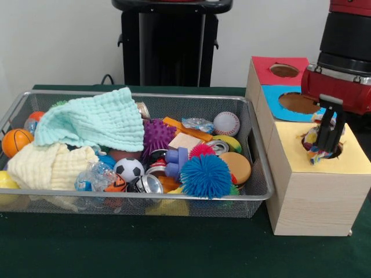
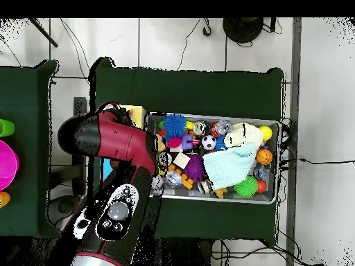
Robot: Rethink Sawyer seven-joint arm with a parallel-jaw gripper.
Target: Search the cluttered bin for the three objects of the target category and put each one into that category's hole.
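Yellow surround, round hole (image 1: 322,146): my gripper (image 1: 326,141) hangs right in it, its dark fingers reaching down at the opening with a blotched cloth piece (image 1: 313,152) bunched about them. My fingers are clamped on that cloth, not yet apart.

What worries me is the cloth itself. Part of it lies over the hole's front edge, on the yellow card. If I let go like this, I judge it could drape on the rim and sit there instead of dropping through. If I lift away, soft fabric could snag a finger and ride back out with me.

Beside the wooden box sits the wire mesh bin (image 1: 255,197), piled with balls, cans, a mint-green waffle cloth (image 1: 95,120) and a cream waffle cloth (image 1: 49,165). I see no blotched piece on top there; any left would lie under those cloths.
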